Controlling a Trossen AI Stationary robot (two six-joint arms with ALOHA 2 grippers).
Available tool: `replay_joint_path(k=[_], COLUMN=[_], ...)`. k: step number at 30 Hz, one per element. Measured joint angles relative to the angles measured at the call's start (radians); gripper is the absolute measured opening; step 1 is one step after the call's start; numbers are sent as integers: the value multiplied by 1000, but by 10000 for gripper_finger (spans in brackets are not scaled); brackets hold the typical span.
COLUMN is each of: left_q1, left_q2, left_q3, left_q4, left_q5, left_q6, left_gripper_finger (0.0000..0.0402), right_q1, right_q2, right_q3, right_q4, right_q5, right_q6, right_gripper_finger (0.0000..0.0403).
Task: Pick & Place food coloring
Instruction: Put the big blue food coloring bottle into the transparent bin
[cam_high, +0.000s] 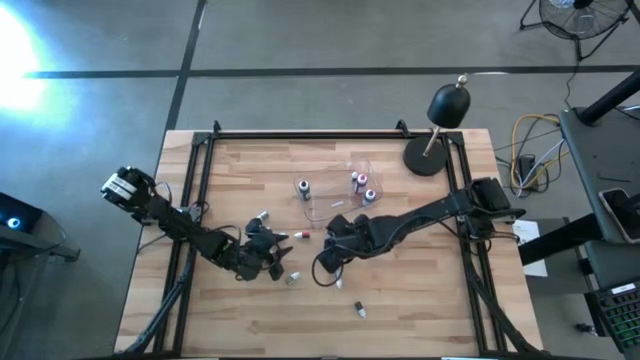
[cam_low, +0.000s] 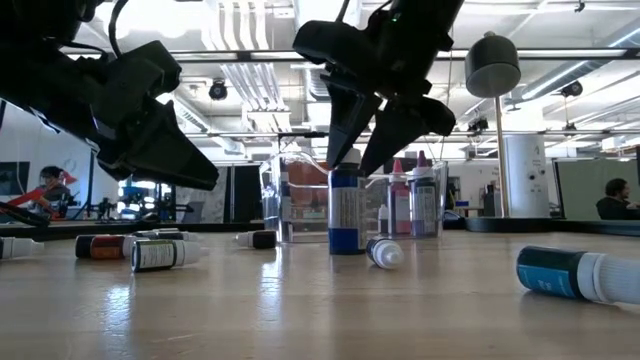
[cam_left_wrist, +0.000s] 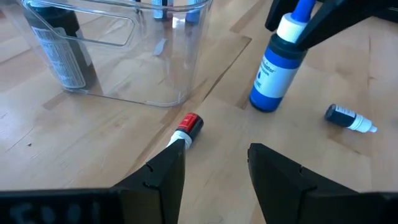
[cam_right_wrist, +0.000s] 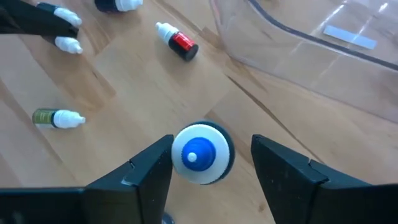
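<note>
A blue food coloring bottle (cam_left_wrist: 273, 74) with a white collar stands upright on the wooden table. My right gripper (cam_right_wrist: 211, 165) hangs over it, pointing steeply down, open, one finger on each side of its cap (cam_right_wrist: 200, 154); the low view shows the same (cam_low: 355, 165). My left gripper (cam_left_wrist: 214, 171) is open and low over the table to the left (cam_high: 270, 255). A red-labeled bottle (cam_left_wrist: 188, 126) lies just beyond its fingertips. Both grippers are bare. My right gripper has one finger (cam_right_wrist: 158, 165) close against the blue bottle's white collar (cam_right_wrist: 179, 155), while the other finger stands clear of it. Whether the near finger touches, I cannot tell. The bottle stands upright on the table.
A clear plastic tub (cam_left_wrist: 155, 74) with several bottles stands behind the blue one. Loose bottles lie about: (cam_low: 165, 255), (cam_low: 385, 252), (cam_low: 570, 272), a small dark one (cam_left_wrist: 348, 117), a green one (cam_right_wrist: 56, 117). A black lamp (cam_high: 440, 130) stands at the far right.
</note>
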Motion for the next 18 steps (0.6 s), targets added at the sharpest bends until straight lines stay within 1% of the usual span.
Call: replay_joint_path(k=[12, 14, 18], left_q1=[2, 2, 3], left_q2=[0, 0, 0], left_q3=[0, 0, 0], left_q4=[0, 0, 0], left_q5=[0, 0, 0], left_q6=[0, 0, 0], left_gripper_finger=[149, 149, 149], right_q1=[-8, -8, -8], right_q2=[-2, -2, -1], right_q3=[0, 1, 25], right_q4=[2, 1, -22], right_q5=[-3, -5, -26], right_q6=[-2, -4, -9], right_gripper_finger=[120, 110, 108])
